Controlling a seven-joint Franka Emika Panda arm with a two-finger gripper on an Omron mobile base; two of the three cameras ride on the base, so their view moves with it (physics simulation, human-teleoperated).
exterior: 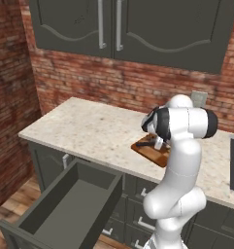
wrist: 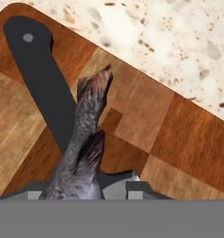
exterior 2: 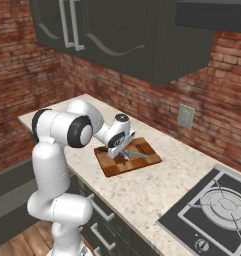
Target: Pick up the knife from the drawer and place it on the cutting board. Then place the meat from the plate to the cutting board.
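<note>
The hand [exterior 2: 126,154] hangs low over the cutting board [exterior 2: 147,148]. The knife [wrist: 41,79] lies there, put down earlier; I cannot tell if the hand is open.

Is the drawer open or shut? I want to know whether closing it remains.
Open. The drawer stands pulled far out below the counter, its inside bare.

Knife [exterior 2: 137,155] lies on cutting board [exterior 2: 142,147]; board on counter [exterior: 99,131].
</note>
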